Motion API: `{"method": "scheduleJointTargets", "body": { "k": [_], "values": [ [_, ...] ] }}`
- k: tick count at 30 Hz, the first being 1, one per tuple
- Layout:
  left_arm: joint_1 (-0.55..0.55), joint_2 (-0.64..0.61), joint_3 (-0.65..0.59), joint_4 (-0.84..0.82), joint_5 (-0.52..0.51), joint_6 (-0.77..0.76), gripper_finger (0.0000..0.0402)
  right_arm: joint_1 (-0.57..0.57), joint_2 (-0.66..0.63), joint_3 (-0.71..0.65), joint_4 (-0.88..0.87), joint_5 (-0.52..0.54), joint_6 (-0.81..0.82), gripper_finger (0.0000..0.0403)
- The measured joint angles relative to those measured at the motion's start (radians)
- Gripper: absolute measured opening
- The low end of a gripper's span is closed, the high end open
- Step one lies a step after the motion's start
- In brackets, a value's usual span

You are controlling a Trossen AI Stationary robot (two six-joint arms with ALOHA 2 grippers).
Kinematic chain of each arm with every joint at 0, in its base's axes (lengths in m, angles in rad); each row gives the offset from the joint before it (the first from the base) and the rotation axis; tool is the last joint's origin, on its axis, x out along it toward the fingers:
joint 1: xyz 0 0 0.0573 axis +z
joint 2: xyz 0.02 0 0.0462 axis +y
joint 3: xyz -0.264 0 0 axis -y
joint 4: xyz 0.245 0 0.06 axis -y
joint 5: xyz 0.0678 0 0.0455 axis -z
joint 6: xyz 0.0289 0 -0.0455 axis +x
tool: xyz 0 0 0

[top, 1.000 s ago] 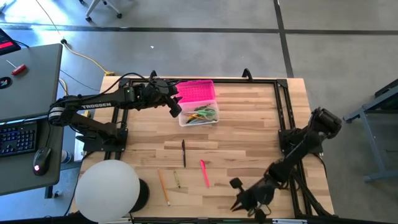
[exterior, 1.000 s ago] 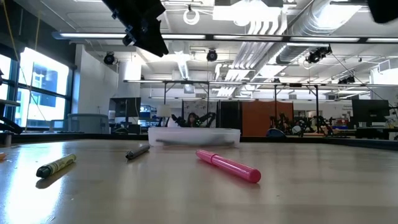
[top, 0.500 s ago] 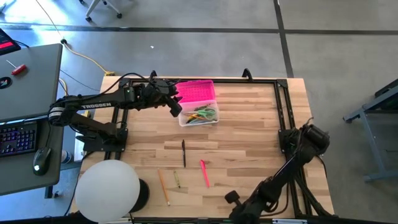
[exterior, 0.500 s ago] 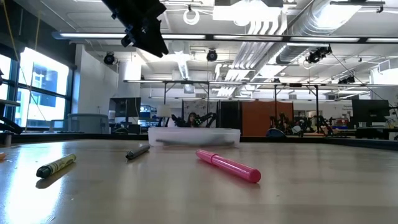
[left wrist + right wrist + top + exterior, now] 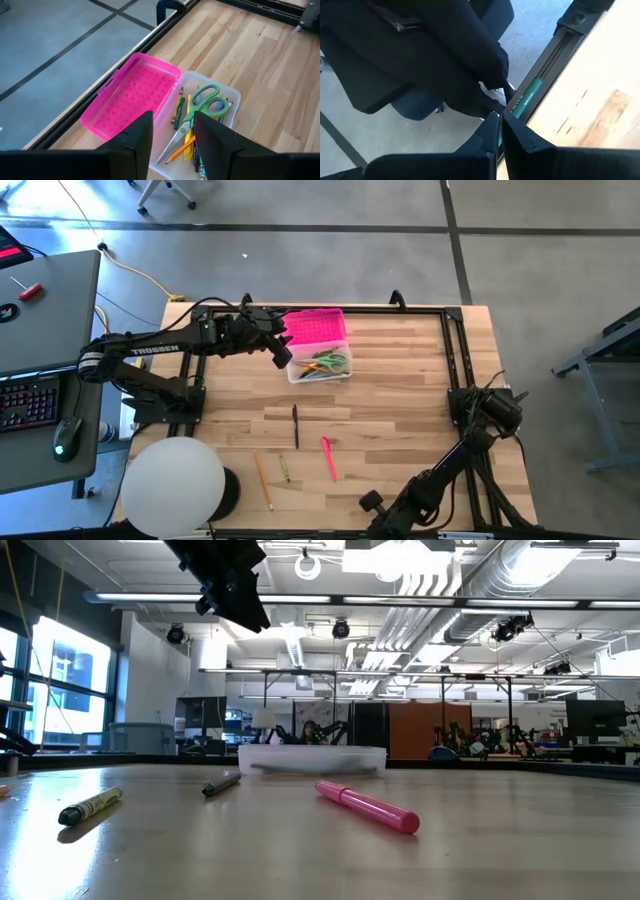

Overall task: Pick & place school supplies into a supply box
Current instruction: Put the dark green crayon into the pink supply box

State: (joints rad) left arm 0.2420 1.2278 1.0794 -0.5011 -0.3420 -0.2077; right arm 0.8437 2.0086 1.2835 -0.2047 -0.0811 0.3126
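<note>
The supply box (image 5: 319, 365) stands open near the table's far edge, its pink lid (image 5: 314, 327) laid back; in the left wrist view its clear base (image 5: 202, 125) holds green-handled scissors (image 5: 202, 102) and several pencils. On the table lie a black pen (image 5: 295, 425), a pink pen (image 5: 329, 458), an orange pencil (image 5: 263, 480) and a yellow-green crayon (image 5: 284, 469). My left gripper (image 5: 283, 352) (image 5: 172, 137) hangs open above the box's left end. My right gripper (image 5: 378, 515) (image 5: 499, 120) is shut and empty at the table's near edge, beyond the frame rail.
A white round lamp head (image 5: 175, 485) covers the table's near left corner. A black frame rail (image 5: 455, 370) runs along the table's right and far sides. A side desk with a keyboard (image 5: 28, 402) stands left of the table. The low view shows the pink pen (image 5: 368, 808) nearest.
My right arm has folded lower, its elbow dropping toward the near edge, and its gripper has come down and moved a little toward the near edge. The pens and the box lie as before.
</note>
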Motion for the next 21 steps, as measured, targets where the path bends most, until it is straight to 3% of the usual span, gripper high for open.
{"method": "scheduleJointTargets", "body": {
  "k": [21],
  "values": [
    [0.0, 0.0, 0.0, 0.0, -0.007, 0.001, 0.0175, 0.007, 0.055, -0.002, 0.012, -0.058, -0.085, 0.0]
  ]
}}
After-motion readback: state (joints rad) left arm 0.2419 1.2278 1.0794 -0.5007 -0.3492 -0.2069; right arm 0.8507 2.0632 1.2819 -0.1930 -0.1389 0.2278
